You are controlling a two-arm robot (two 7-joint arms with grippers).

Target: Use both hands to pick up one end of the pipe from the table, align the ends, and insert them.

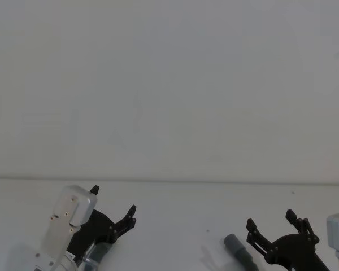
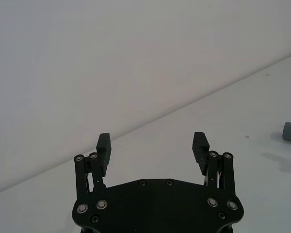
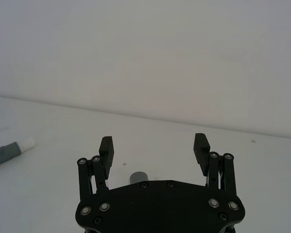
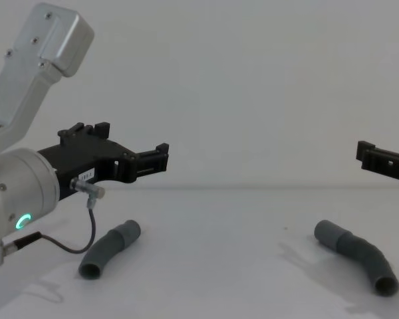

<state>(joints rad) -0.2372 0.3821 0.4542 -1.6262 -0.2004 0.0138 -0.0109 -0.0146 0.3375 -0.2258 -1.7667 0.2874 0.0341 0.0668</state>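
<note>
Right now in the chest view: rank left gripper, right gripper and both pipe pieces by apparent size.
1. left gripper, largest, though it sits near the camera.
2. right pipe piece and left pipe piece: roughly alike, the right one slightly larger.
3. right gripper: cut off by the picture's edge, so unsure.

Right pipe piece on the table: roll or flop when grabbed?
Probably won't roll far: the right pipe piece is bent and lies flat on the table. Likely stiff, given its even curve. Its open end looks hollow, so probably light for the open right pincer.
</note>
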